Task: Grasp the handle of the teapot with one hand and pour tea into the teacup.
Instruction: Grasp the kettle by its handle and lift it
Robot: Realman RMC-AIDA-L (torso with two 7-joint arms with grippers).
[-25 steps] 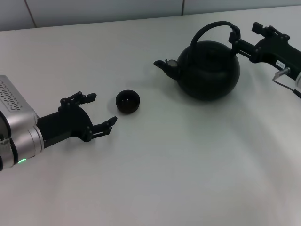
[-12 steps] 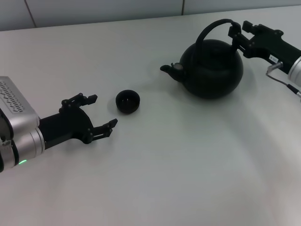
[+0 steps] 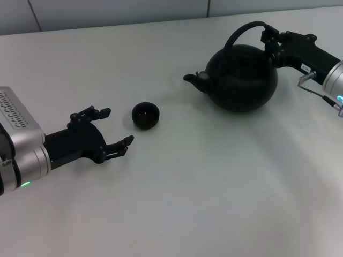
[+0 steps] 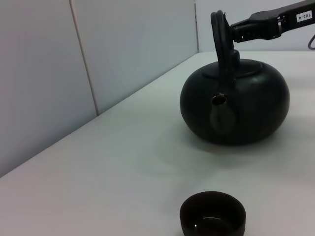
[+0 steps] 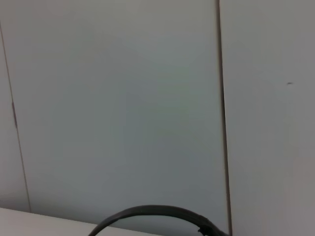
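From the head view, the right pincer [image 3: 269, 40] was up at the far right, clamped on the handle [image 3: 242, 31] near its right-hand end, arm reaching in from the right edge, forearm roughly level. The teapot [image 3: 242, 79] sat on the worktop [image 3: 214, 176], spout pointing left toward the teacup [image 3: 146, 115], which stood well apart, nearer and to the left. My read: the step was the carry, and to do it well the pot needed lifting straight, kept level, and brought left until the spout hung just over the cup before any tilt; gripped off-centre on the hoop, the pot could swing. The left pincer [image 3: 112, 128] lay low at the near left, fingers spread and holding nothing, just beside the cup, arm stretched flat along the worktop.

From the left wrist view, the cup [image 4: 212, 215] was close and upright, the pot [image 4: 235, 105] beyond it, spout facing this way, hoop [image 4: 221, 44] standing edge-on, with the right pincer [image 4: 235, 30] meeting it near the top.

From the right wrist view, only an arc of the hoop [image 5: 152, 212] showed against a wall panel [image 5: 123, 98]; the fingers weren't in sight here.
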